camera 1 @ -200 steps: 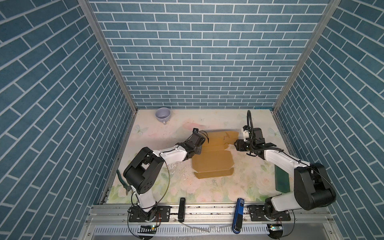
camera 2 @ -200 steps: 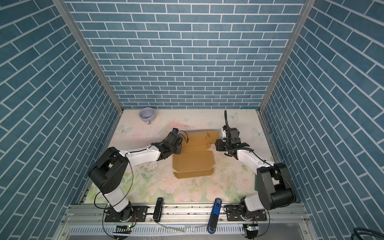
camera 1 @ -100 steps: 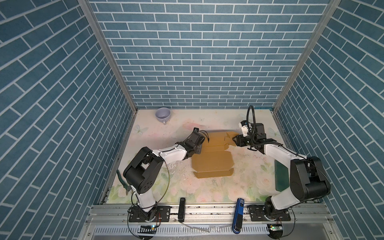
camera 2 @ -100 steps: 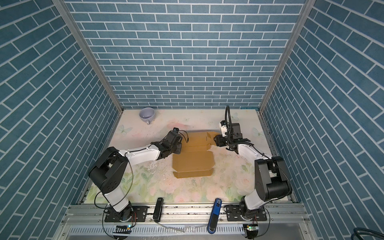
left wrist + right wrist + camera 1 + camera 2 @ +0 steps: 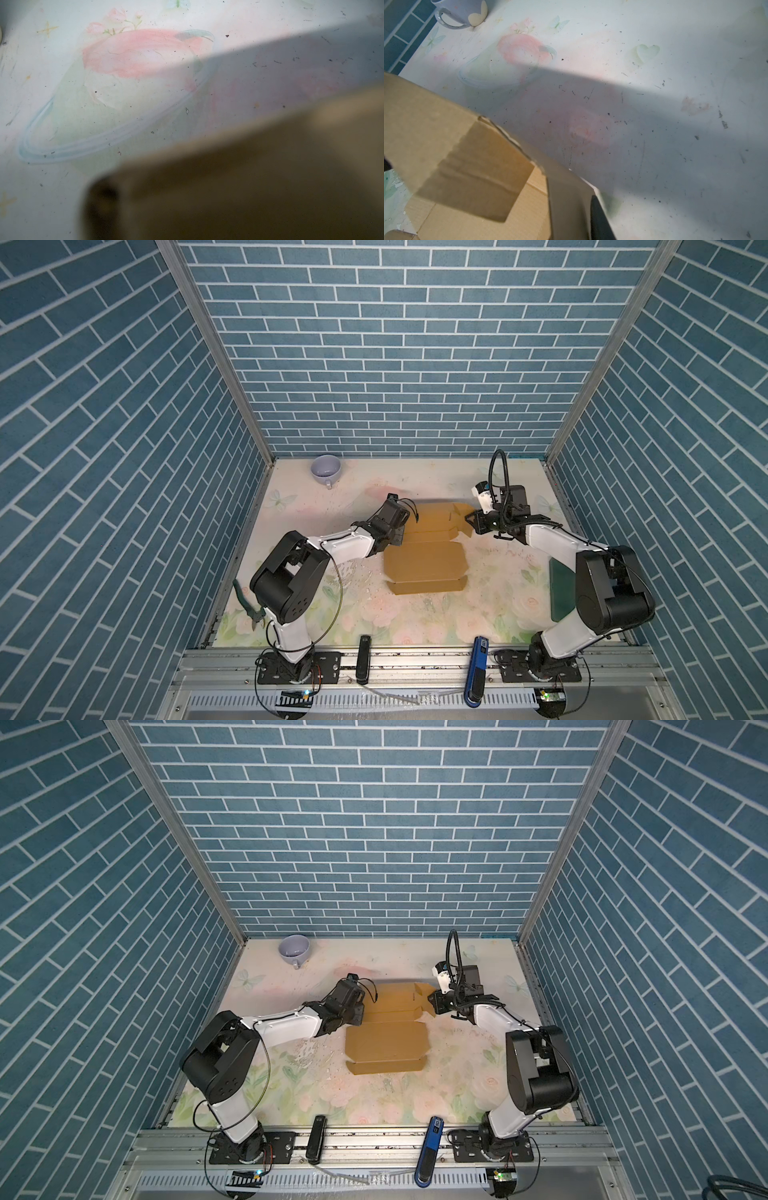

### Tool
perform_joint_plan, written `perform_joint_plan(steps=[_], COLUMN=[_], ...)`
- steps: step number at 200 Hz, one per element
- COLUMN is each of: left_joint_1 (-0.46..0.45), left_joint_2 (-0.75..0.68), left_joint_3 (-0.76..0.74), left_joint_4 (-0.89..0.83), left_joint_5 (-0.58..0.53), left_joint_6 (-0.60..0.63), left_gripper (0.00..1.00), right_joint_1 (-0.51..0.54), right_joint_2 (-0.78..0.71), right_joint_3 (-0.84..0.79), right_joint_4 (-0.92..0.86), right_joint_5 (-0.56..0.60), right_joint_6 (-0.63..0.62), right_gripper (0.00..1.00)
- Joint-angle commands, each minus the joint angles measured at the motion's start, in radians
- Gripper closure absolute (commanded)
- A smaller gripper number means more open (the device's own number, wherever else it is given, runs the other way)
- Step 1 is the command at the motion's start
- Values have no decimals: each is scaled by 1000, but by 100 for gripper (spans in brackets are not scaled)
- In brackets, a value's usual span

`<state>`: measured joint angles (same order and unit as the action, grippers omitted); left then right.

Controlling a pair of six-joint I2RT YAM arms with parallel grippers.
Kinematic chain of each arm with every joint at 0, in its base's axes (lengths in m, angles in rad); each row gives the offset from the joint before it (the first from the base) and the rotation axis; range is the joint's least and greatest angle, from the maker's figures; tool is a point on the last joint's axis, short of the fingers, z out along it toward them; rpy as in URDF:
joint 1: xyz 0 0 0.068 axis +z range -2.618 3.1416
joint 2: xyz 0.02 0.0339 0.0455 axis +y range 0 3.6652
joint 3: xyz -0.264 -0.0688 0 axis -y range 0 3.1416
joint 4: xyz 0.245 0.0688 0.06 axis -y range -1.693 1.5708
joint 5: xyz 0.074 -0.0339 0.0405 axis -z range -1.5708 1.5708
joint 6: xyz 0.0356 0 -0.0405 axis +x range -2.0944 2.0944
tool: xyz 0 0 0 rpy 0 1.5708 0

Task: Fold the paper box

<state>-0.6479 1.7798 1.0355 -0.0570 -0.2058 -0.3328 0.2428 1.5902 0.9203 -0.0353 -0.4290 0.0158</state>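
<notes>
Two grippers are at the paper box (image 5: 424,564), which lies mid-bench (image 5: 415,622). Its near panels lie flat and its far panel (image 5: 434,517) is raised, throwing a shadow behind it.

The left gripper (image 5: 402,526) is at the far-left edge of that raised panel and is closed down narrow. Blurred cardboard fills much of my left wrist view, so I judge it is pinching that edge.

The right gripper (image 5: 473,520) is at the right flap (image 5: 566,203) on the far side. One dark finger (image 5: 600,218) shows against the flap and the other is hidden, so I cannot tell whether it has clamped or only straddles the board.

I expect this board to be light, stiff across each panel and willing to bend only along its creases. It will probably slide on the bench if pushed rather than held, and a thin edge may crumple under a hard pinch. I would hold it by a flap's free edge, close to the crease, with the other gripper steadying the panel.
</notes>
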Motion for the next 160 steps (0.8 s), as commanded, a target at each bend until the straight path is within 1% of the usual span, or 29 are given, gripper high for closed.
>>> perform_joint_plan(steps=[1, 28, 51, 95, 160], left_joint_1=[8, 10, 10, 7, 2], left_joint_2=[25, 26, 25, 6, 2], left_joint_3=[13, 25, 33, 24, 5], left_joint_4=[-5, -12, -16, 0, 43], left_joint_5=[24, 29, 32, 1, 3], left_joint_6=[-15, -11, -8, -14, -39], left_gripper=[87, 87, 87, 87, 87], right_joint_1=[0, 1, 3, 21, 98], right_joint_2=[-56, -82, -96, -102, -104], right_joint_3=[42, 53, 54, 76, 94], right_joint_4=[-28, -64, -78, -110, -121], right_joint_5=[-36, -46, -60, -80, -26], right_joint_6=[-33, -27, -21, 17, 76], right_gripper=[88, 92, 94, 96, 96])
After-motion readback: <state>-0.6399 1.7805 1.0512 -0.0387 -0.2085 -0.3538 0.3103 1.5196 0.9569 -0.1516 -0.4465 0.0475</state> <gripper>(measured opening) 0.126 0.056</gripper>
